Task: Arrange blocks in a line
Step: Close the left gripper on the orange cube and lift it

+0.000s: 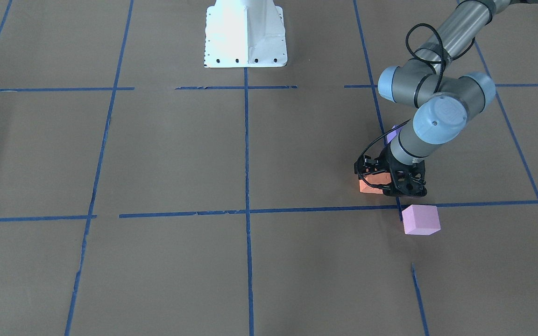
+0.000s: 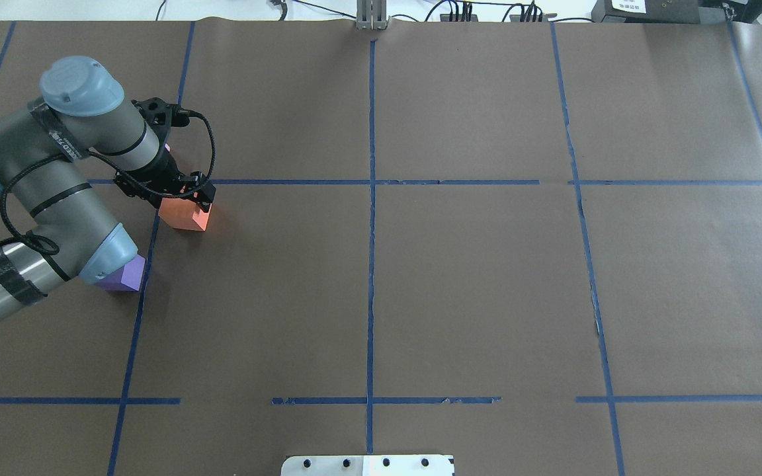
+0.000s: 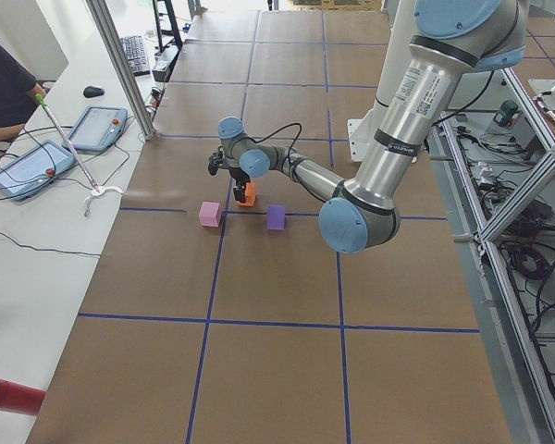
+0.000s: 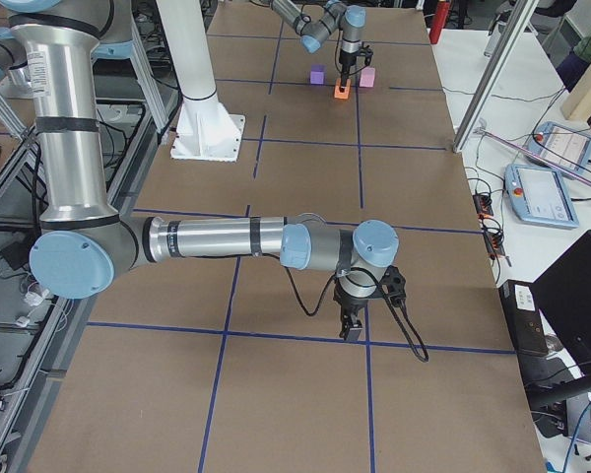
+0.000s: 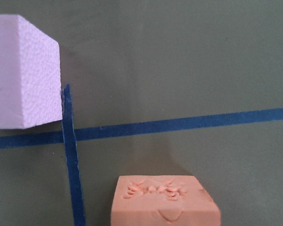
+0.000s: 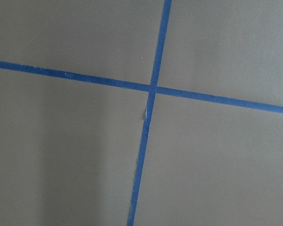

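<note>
- Orange block sits on the counter in the robot's left half, just beside a crossing of blue tape. The left wrist view shows dents in its top face.
- Pointing down over the orange block is the left gripper, overlapping it in every view. Cannot tell whether the jaws are spread or pinching it.
- The pink block is near, on the operators' side, with a corner at the tape crossing. The purple block is near, on the robot's side. Orange lies off their line, toward the counter's centre.
- Only the exterior right view shows the right gripper. It points down beside another tape crossing, well apart from the blocks; jaw state cannot be told.
- Writing: a label on the near arm's tube and an embossed cap are both too small to read.
- In the way: in the overhead view the left arm hides the pink block and covers part of the purple one.
- Around: white base, a bench with two tablets, a keyboard and a mouse.
</note>
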Robot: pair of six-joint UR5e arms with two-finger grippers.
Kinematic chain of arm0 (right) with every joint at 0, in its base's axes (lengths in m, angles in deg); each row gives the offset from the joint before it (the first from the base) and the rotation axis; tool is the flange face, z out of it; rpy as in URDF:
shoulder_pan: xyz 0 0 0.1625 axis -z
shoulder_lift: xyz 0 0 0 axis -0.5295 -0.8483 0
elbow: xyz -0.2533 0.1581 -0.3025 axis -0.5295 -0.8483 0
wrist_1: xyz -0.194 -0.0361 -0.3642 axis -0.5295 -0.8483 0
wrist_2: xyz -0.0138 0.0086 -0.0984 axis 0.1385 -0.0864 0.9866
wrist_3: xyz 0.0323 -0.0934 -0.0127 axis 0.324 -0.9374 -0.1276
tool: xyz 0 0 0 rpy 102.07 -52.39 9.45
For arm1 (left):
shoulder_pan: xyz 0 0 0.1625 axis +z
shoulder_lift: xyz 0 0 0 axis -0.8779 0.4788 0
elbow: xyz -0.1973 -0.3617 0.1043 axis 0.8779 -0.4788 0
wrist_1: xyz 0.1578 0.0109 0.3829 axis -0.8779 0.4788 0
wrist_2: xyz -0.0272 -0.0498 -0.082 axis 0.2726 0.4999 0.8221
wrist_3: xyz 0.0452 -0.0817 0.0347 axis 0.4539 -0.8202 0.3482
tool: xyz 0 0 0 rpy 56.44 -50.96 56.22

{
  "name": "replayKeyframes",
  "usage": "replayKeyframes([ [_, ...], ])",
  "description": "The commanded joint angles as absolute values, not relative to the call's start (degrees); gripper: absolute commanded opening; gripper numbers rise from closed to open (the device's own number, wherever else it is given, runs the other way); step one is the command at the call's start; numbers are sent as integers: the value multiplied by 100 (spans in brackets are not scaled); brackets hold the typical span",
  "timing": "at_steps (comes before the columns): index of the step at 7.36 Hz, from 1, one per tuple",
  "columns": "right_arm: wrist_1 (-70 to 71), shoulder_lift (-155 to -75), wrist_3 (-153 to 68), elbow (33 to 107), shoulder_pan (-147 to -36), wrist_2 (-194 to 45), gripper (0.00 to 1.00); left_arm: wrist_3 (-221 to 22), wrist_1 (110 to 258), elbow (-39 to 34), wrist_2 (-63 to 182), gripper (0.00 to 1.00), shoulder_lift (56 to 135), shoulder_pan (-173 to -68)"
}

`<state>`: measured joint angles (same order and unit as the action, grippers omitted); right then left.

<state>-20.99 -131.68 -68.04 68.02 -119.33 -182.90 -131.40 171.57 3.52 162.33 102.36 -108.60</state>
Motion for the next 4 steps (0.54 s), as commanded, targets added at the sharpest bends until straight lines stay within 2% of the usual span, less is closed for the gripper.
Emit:
replayKeyframes([
  [1, -2099, -13168, -6804, 6802, -11933, -18290, 100, -13143, 17215, 404, 16242, 64, 10268, -10842],
  [2, -2099, -13168, -6804, 6802, -11933, -18290, 100, -13143, 17224, 404, 16242, 40, 10268, -10841],
  [3, -2099, -13168, -6804, 6802, -11933, -18290, 100, -13152, 17224, 386, 16242, 25, 10277, -10841],
  [4, -2099, -13168, -6804, 6802, -11933, -18290, 100, -13178, 17207, 273, 16242, 22, 10269, -10902],
])
